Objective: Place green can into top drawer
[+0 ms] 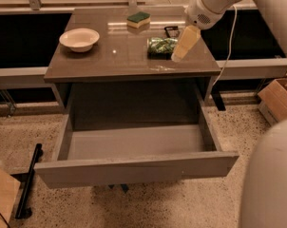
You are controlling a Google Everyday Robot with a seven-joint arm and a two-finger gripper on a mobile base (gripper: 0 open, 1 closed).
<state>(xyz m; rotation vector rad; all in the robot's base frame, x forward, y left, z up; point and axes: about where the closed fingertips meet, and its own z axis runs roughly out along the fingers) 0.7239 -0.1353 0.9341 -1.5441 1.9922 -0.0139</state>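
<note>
The green can lies on its side on the right part of the table top. My gripper hangs over the table just right of the can, close to it, pointing down and to the left. The top drawer is pulled wide open below the table, and its grey inside holds nothing.
A white bowl stands on the table's left part. A green-and-yellow sponge and a small black object lie at the back. A cardboard box stands on the floor at right. A black bar lies on the floor at left.
</note>
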